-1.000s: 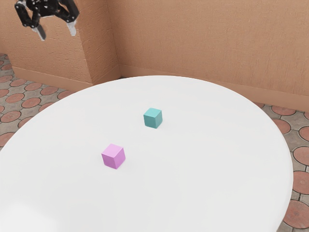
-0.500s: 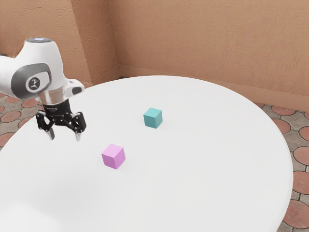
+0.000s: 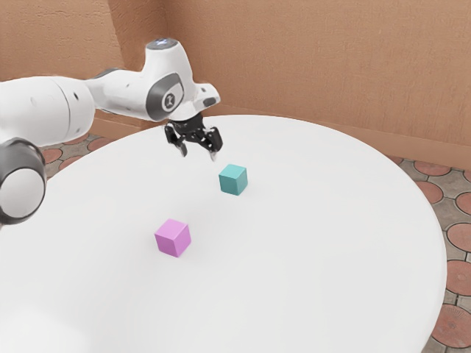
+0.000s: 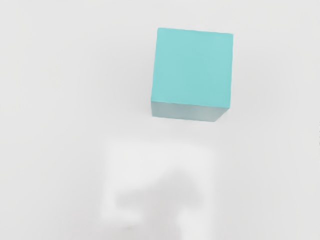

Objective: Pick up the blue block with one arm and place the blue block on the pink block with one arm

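The white arm [image 3: 110, 92] reaches in over the round table [image 3: 316, 235], and the gripper [image 3: 198, 153] hovers with its fingers spread wide, holding nothing. The blue block [image 3: 232, 179] sits flat on the table, just to the exterior view's right of the gripper and below it. From the wrist, the blue block [image 4: 192, 70] lies close beneath. The pink block [image 3: 172, 237] sits apart, nearer us.

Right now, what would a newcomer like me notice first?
A big white robot arm reaches in from the exterior view's left, black jaws hanging open just short of a small blue cube. A small pink cube sits apart, nearer the camera, on the round white table.
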You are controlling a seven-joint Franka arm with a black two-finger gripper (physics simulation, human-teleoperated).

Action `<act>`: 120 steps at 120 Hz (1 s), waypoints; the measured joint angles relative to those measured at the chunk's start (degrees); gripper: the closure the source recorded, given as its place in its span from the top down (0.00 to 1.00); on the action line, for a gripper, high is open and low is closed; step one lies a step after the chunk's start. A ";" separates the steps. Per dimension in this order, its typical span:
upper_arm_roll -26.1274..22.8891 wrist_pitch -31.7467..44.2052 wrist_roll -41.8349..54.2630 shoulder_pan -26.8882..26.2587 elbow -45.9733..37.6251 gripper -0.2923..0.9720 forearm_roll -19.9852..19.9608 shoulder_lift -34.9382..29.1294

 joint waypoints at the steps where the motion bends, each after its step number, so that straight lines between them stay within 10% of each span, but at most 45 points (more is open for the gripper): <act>1: -0.24 -0.08 0.30 0.15 0.63 0.75 0.06 0.57; 59: -7.21 -7.80 13.11 3.44 29.15 0.75 3.07 22.76; 120: -9.75 2.24 12.57 4.35 28.92 0.75 3.75 27.17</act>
